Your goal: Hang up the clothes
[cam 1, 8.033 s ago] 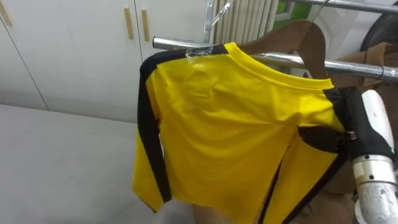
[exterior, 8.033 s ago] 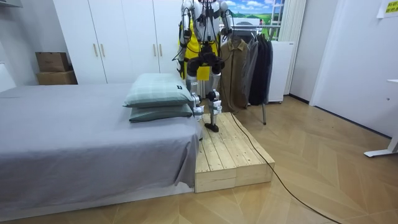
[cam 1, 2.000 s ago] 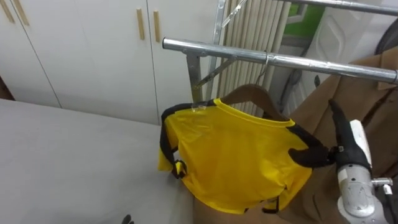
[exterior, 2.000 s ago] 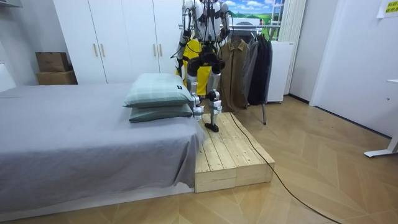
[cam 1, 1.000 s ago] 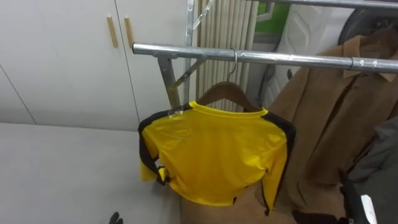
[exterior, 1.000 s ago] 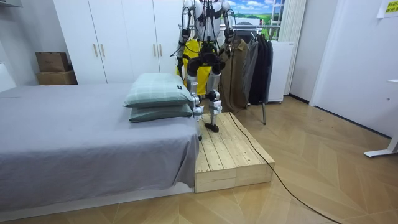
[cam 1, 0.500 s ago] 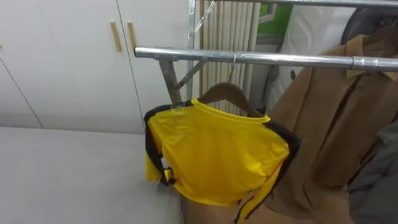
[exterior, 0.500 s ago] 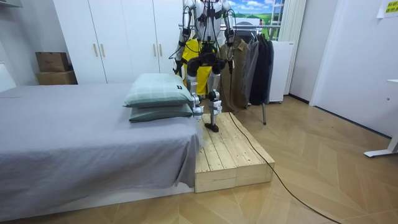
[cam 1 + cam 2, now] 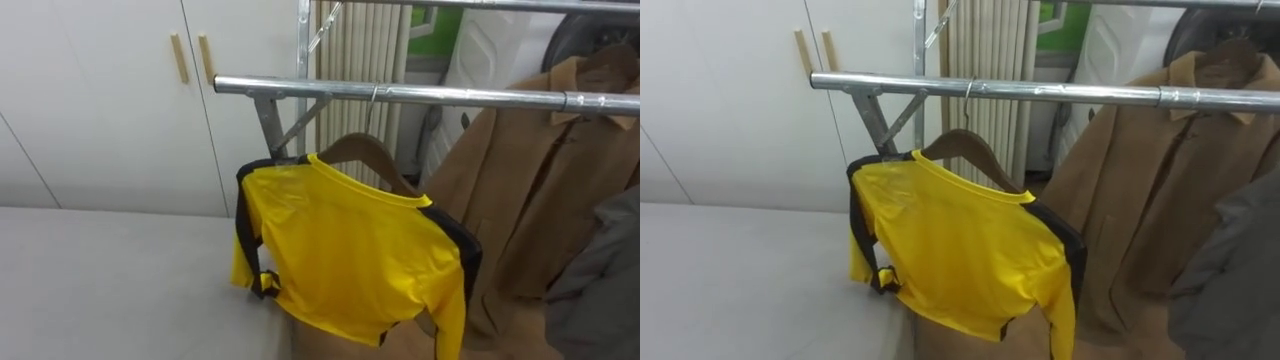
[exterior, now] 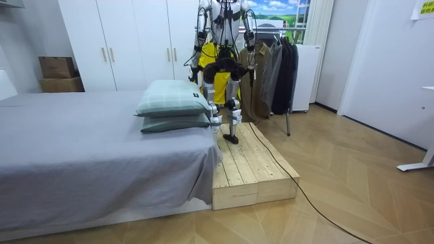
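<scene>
A yellow shirt [image 9: 350,250] with black trim hangs on a wooden hanger [image 9: 365,150] whose hook sits over the metal rail [image 9: 420,95]. The shirt tilts, its right shoulder lower than its left. I stand on the wooden platform facing the rack. In the room view my left hand [image 10: 192,69] and right hand [image 10: 252,70] hang at my sides, away from the shirt, with nothing in them.
A brown coat [image 9: 530,180] and a grey garment [image 9: 605,270] hang on the same rail to the right of the shirt. White wardrobe doors [image 9: 100,100] stand behind on the left. The grey bed [image 9: 100,280] with pillows [image 10: 173,102] lies to my left.
My right hand has dropped out of the eye view's lower right corner. The shirt, hanging free, has swung a little and its right side has sagged. My right arm has come down.
</scene>
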